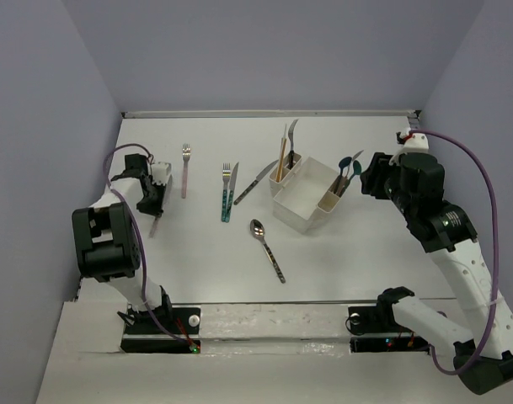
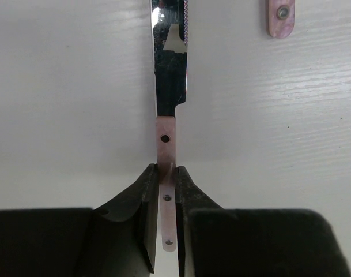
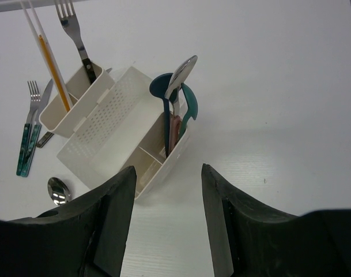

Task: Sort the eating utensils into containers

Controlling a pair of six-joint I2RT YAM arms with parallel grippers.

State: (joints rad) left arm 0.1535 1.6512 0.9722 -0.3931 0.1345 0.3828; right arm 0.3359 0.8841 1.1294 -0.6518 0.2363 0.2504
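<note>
L gripper (image 2: 166, 171) pinches the pink-handled knife (image 2: 170, 81), flat on the table (image 2: 60, 86) at far left — thin, stiff, light, slick metal, so I'd grip mid-handle; R gripper (image 3: 165, 190) half open, empty, by the caddy (image 3: 100, 130).

Bright even overhead light, soft shadows, glare on knife (image 2: 169, 86)

A white table (image 1: 391, 252) with faint grain lies under everything. Plain pale lilac surfaces enclose it: the back wall (image 1: 273, 50), the left wall (image 1: 37, 126) and the right wall (image 1: 492, 76). A glossy strip (image 1: 273, 318) runs along its near edge.
</note>
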